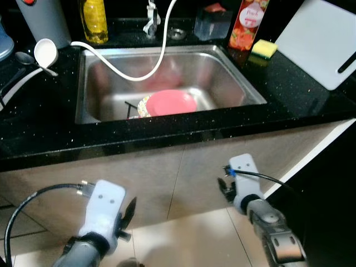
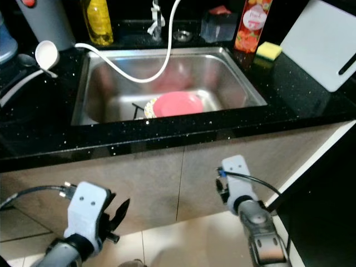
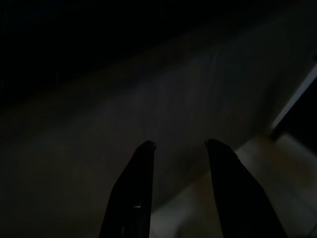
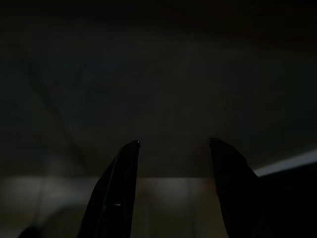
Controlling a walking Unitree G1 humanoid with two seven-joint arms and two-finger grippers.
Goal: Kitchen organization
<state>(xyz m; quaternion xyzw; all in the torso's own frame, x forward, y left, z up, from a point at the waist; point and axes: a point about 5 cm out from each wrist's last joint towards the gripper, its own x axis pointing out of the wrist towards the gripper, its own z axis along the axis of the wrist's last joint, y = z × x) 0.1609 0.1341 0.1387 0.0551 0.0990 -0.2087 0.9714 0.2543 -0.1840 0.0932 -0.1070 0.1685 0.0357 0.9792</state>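
Below the counter edge (image 1: 167,146), both jaws hang parted

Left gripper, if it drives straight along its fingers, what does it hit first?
Most likely the beige cabinet front under the black counter: the left gripper, jaws open, points at that panel with nothing between. Depth is unclear in the dark wrist view.

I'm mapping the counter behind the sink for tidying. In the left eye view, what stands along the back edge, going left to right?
Grey canister → yellow liquid bottle → clear plastic box with red lid → red-labelled bottle → yellow sponge → white cutting board.
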